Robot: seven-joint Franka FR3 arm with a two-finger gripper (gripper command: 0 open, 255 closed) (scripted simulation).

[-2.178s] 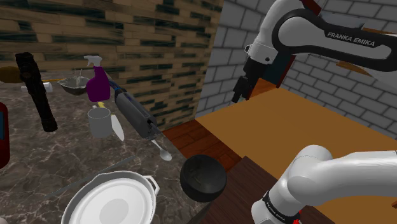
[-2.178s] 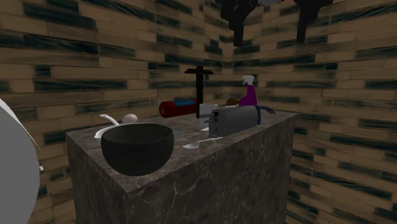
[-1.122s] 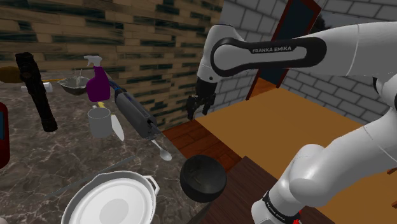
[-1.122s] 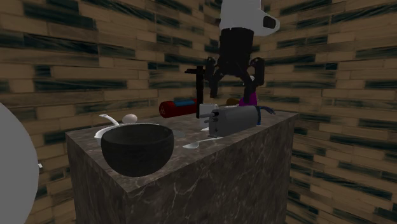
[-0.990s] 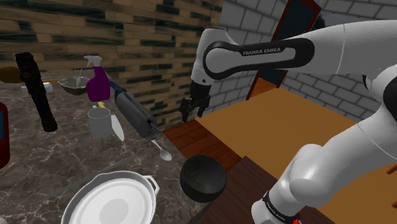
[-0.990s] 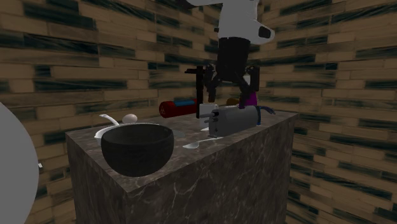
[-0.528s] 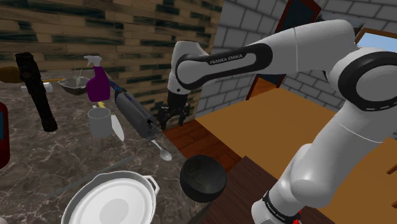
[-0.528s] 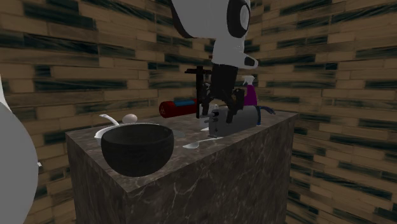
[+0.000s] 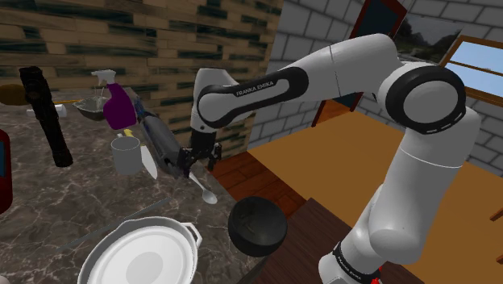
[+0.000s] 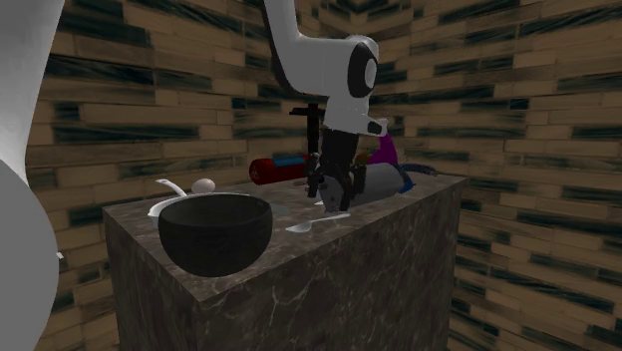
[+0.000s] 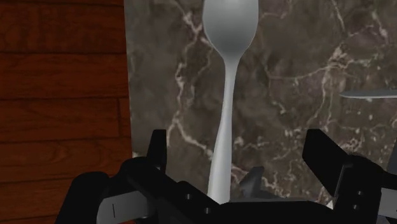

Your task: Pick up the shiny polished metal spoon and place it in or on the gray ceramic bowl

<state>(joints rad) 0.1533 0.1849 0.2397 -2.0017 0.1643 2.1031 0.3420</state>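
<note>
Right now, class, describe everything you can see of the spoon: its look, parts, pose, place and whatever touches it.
The spoon is pale grey with a smooth, metal-like sheen. It has an oval bowl and a slim handle that widens toward its end. It lies flat on the dark veined marble counter, close to the edge beside the wood floor. Its handle runs between the open fingers of the gripper, which stand apart from it on either side. Its bowl points away from them.

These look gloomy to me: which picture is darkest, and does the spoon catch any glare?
Second exterior view is dimmest: the dark bowl and black gripper barely stand out from the shaded brick wall. Shoulder view is brighter toward the window. Wrist view: the spoon looks evenly pale grey, no hard glare.
</note>
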